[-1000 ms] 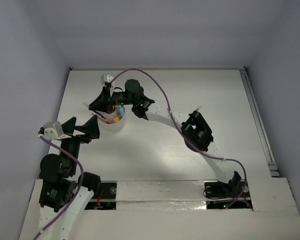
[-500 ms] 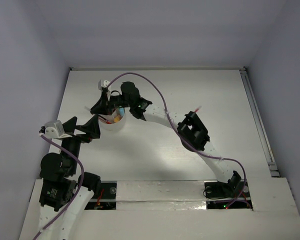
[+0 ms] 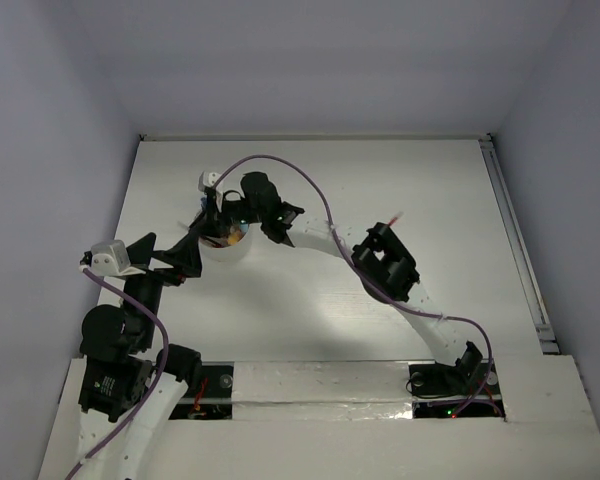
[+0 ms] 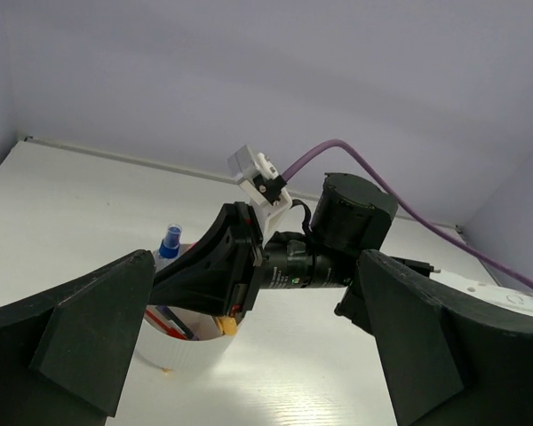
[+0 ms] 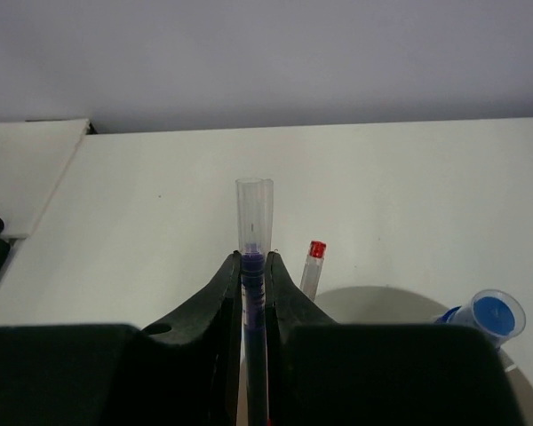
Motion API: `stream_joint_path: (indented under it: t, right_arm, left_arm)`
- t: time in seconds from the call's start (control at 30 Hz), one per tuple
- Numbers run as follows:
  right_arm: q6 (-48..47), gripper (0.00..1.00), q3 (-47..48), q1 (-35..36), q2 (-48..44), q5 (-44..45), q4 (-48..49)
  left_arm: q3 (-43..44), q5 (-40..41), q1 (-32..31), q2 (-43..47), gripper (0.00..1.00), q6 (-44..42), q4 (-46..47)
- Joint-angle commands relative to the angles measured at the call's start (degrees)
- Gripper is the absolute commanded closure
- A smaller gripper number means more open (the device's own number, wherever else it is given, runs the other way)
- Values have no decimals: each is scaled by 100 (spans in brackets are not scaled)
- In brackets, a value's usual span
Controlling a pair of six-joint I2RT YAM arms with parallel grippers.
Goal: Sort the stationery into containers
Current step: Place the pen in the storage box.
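Pen [image 5: 254, 222] with dark blue ink and a clear cap sits pinched in the right pincer [image 5: 254, 266], whose fingers are closed on the barrel just below the cap. The right arm reaches across the worktop [image 3: 400, 180] and holds it right over the white cup [image 3: 225, 252], probably to line it up for dropping in with the rest. A red pen [image 5: 313, 264], a blue-white marker [image 5: 493, 315] and something orange already stand in the cup. The left pincer [image 3: 188, 258] hangs wide open and empty just beside the cup, its fingers both short of the rim, perhaps to steady it. In the wrist view the held pen's long axis runs along the slot between the fingers, cap end past the tips. How steeply it tilts I cannot tell.
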State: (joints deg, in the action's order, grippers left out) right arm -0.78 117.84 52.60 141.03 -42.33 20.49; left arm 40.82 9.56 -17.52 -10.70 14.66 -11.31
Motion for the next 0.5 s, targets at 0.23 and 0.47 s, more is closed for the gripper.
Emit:
stream_joint_path:
  t: [0.23,0.47]
  right_arm:
    - [-54,40,-508,58,-655,374,614]
    - [69,27,-1254,58,-1525,689,1158]
  left_arm:
    - [-30,-77,29,-64,1,-24,375]
    - [-30,-69,29,-29,1,-24,375]
